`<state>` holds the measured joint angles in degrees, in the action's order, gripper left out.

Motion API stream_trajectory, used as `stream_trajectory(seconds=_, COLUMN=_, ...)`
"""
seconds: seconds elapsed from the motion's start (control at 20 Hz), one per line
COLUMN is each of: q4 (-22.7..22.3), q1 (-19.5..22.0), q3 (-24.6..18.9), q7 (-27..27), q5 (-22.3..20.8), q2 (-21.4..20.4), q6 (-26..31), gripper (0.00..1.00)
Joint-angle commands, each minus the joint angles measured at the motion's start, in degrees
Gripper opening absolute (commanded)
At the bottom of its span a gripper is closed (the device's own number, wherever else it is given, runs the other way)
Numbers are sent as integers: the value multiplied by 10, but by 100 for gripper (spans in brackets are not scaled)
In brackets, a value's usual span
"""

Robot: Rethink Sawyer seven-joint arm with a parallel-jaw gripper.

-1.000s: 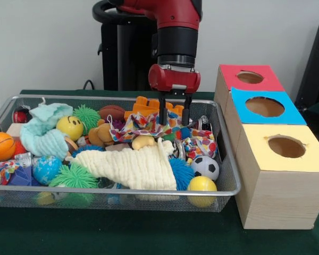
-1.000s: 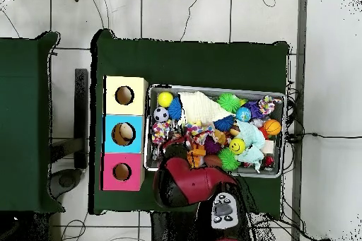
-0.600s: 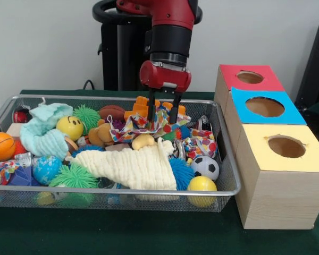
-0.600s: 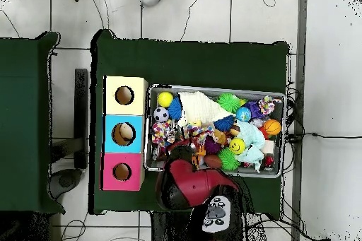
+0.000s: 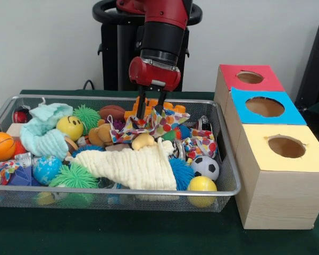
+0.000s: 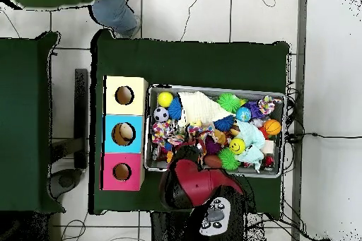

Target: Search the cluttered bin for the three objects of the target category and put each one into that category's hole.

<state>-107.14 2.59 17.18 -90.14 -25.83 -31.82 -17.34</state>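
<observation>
counter (image 5: 149, 234): dark green cloth; carries the wire bin and three boxes side by side; a person's sleeve (image 6: 106, 5) shows at the overhead view's top edge, well clear of the arm
bin (image 5: 231, 183): wire mesh, packed with balls, spiky toys, cloths; nothing obviously sorted out of it
boxes: yellow-topped box (image 5: 287, 159) nearest the camera in the front view, blue-topped box (image 5: 266, 114) in the middle, red-topped box (image 5: 250, 79) farthest; each has one round hole; overhead view shows something pale inside the blue one, identity unclear
arm (image 5: 162, 32): red and black; comes down over the bin's far side
cream cloth (image 5: 133, 167): spread across the bin's middle, covering what lies under it
patterned cloth (image 5: 154, 123): multicoloured, draped just in front of the orange block (image 5: 173, 108)
claw (image 5: 149, 109): fingers fully apart, tips at the patterned cloth's upper edge; not pinching the cloth, and contact is not plain
step (judged): grasping stage, cloth likely the target
next move (judged): get a grip, lift clear of the clutter, carry to the matching hole; which hole takes cloth cannot be told
hidden: in the overhead view the arm covers the claw and the bin's near edge; lower bin layers unseen
</observation>
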Motion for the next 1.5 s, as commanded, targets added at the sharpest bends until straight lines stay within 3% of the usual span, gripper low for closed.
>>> stream_trajectory(seconds=0.05, q4=54, q1=14, q3=-44, q7=-41, q5=-25, q2=1, q6=53, gripper=0)
stream_trajectory(seconds=0.75, q4=34, q1=36, q3=-65, q7=-61, q5=-31, q2=-10, q6=40, gripper=0)
stream_trajectory(seconds=0.85, q4=14, q1=69, q3=-103, q7=-65, q5=-45, q2=-35, q6=68, gripper=0)
stream_trajectory(seconds=1.1, q4=-81, q1=225, q3=-317, q7=-66, q5=-69, q2=-140, q6=163, gripper=0)
stream_trajectory(seconds=1.2, q4=-106, q1=258, q3=-369, q7=-65, q5=-51, q2=-166, q6=181, gripper=0)
stream_trajectory(seconds=1.5, q4=-133, q1=256, q3=-381, q7=-67, q5=-8, q2=-211, q6=204, gripper=0)
